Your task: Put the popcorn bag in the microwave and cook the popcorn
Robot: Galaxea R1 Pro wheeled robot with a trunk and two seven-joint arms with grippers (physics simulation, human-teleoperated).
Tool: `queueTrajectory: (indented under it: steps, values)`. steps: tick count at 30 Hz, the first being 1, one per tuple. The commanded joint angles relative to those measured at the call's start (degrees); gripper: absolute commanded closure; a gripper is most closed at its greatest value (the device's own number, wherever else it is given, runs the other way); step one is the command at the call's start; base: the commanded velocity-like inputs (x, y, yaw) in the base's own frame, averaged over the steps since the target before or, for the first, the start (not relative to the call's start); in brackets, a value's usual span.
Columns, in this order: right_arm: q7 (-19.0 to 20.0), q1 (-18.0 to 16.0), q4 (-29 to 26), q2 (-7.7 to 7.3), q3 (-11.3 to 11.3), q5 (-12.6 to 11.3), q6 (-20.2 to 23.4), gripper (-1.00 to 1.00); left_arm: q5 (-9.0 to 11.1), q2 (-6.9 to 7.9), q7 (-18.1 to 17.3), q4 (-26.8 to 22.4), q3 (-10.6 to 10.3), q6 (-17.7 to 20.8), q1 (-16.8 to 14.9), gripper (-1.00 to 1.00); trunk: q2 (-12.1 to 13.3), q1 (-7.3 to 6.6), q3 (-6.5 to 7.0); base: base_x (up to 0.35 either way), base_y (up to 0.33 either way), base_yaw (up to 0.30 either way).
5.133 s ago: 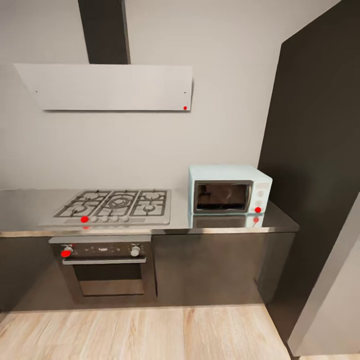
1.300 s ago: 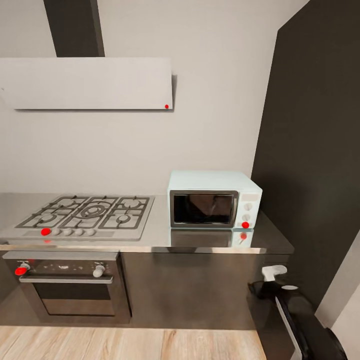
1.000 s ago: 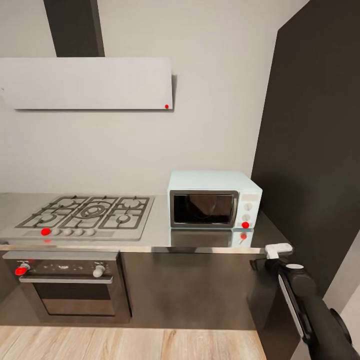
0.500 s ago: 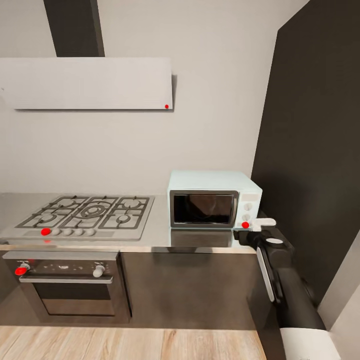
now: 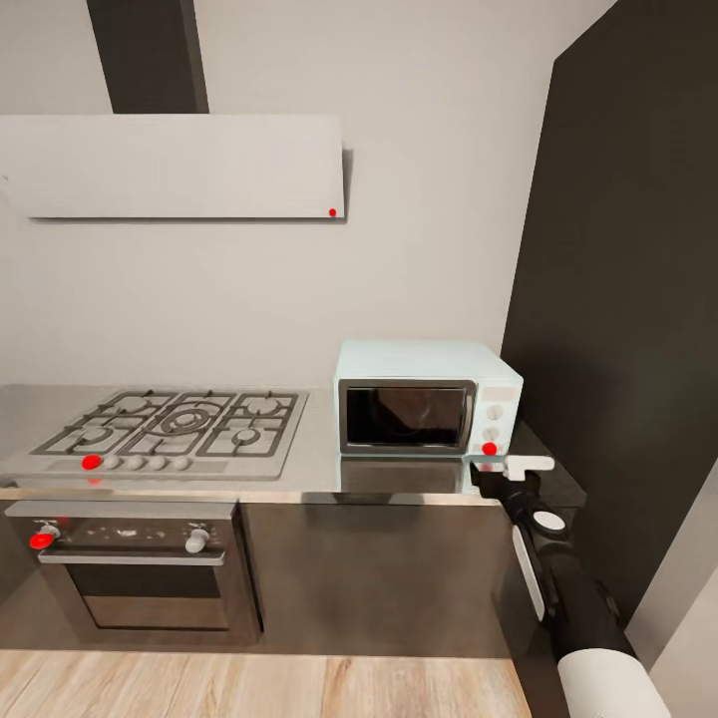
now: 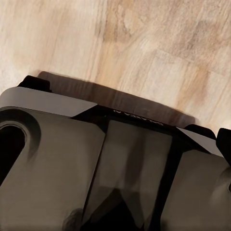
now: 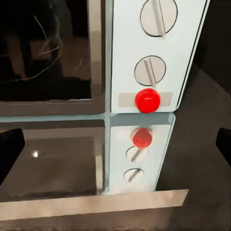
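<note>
The pale-blue microwave stands door shut on the grey countertop, against the wall at its right end. My right gripper hovers over the counter's front edge, just before the microwave's white knob panel. It is open, its dark fingertips at the picture's edges and the red button between them. My left gripper hangs low over my own grey base, open and holding nothing. The popcorn bag is out of view.
A gas hob lies left of the microwave, with a built-in oven under it and a white hood above. A tall dark cabinet walls in the right side. Light wood floor runs along the counter front.
The camera moved closer and to the right early on. My right arm then rose from below the counter to the microwave's knob panel and has just dipped a little.
</note>
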Motion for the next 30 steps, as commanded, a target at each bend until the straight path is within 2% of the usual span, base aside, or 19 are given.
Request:
queueTrajectory:
  steps: [1, 9, 16, 30]
  values:
    - [0.3, 0.0, 0.5, 0.04, -0.2, 0.6, 0.2, -1.0, 0.5, -0.01, 0.2, 0.0, -0.5, 0.0, 0.0, -1.0, -0.1, 0.0, -0.08, 0.0, 0.0, 0.0]
    - [1.5, 0.0, 1.7, -1.55, -0.3, 0.3, 0.4, -1.0, 0.4, 0.16, 0.1, -0.1, -0.4, 0.0, 0.0, -1.0, -0.1, 0.0, -0.08, 0.0, 0.0, 0.0]
    - [4.1, 0.0, 1.7, -1.67, -0.3, 0.4, 0.7, -1.0, 0.3, 0.1, 0.1, -0.1, -0.5, 0.0, 0.0, -1.0, -0.1, 0.0, -0.08, 0.0, -0.001, 0.0]
    - [4.4, 0.0, 1.7, -1.63, -0.2, 0.4, 0.8, -1.0, 0.3, 0.16, 0.1, -0.1, -0.5, 0.0, 0.0, -1.0, -0.1, 0.0, -0.08, 0.006, -0.049, 0.0]
